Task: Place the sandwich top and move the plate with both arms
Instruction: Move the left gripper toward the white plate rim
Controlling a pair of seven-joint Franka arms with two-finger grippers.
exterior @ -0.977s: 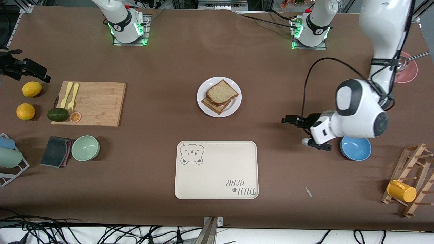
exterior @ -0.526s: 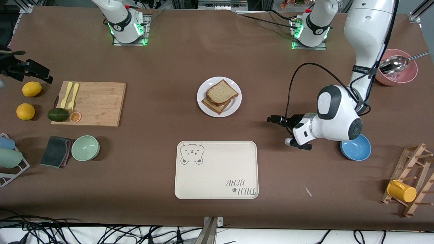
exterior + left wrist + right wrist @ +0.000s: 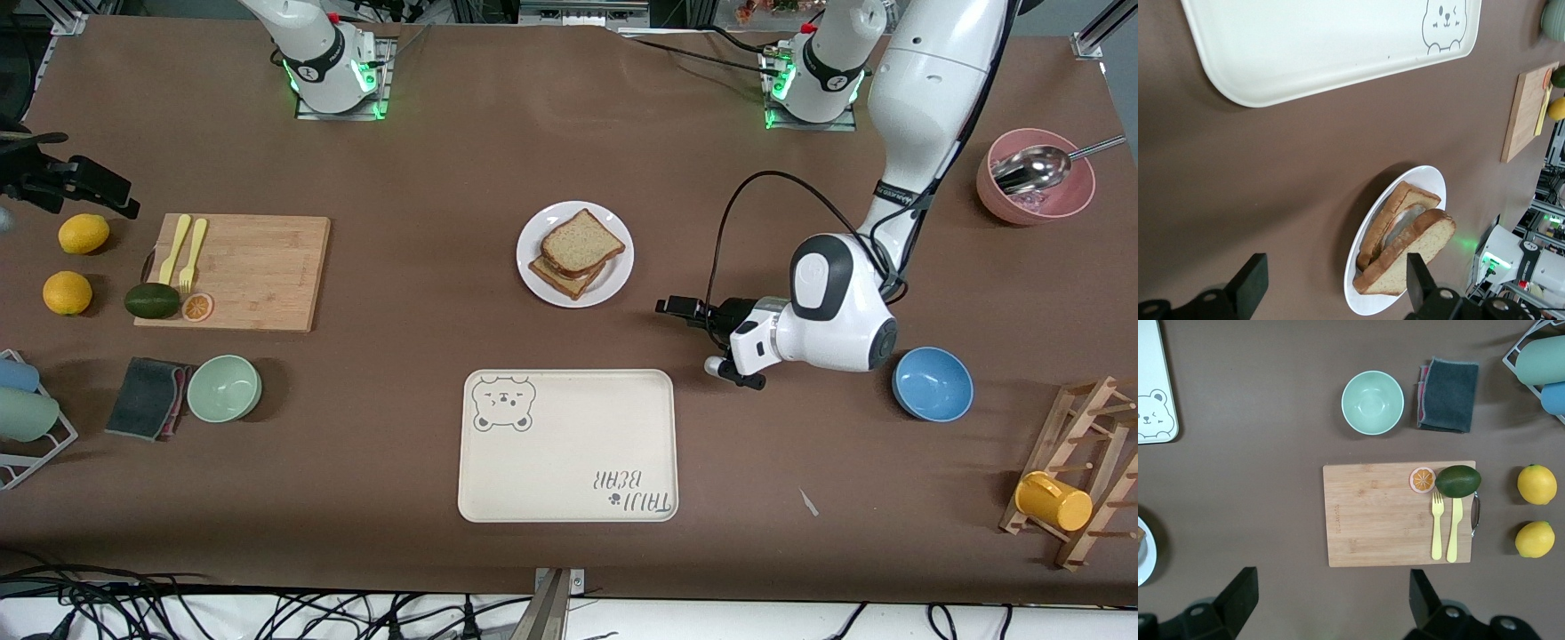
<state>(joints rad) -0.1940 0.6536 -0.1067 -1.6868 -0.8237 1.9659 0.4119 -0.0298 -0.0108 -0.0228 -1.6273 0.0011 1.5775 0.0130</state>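
The white plate [image 3: 613, 283] sits mid-table with a stacked sandwich on it. The sandwich top [image 3: 582, 242], a speckled brown slice, lies on the stack, turned a little off the lower slice. In the left wrist view the plate [image 3: 1359, 293] and the sandwich top [image 3: 1426, 245] show just ahead of the fingers. My left gripper [image 3: 718, 356] is open and empty, low over the table beside the plate toward the left arm's end; it also shows in the left wrist view [image 3: 1335, 288]. My right gripper [image 3: 84, 185] waits open and empty, high over the cutting board's area [image 3: 1331, 600].
A cream bear tray [image 3: 569, 444] lies nearer the camera than the plate. A blue bowl [image 3: 932, 384] and a pink bowl with a spoon [image 3: 1036, 188] stand toward the left arm's end. A cutting board [image 3: 249, 267], green bowl [image 3: 224, 388] and lemons lie toward the right arm's end.
My left arm has swung from over the blue bowl toward the plate, bringing its open gripper closer to the plate. The right arm, plate and sandwich have not moved.
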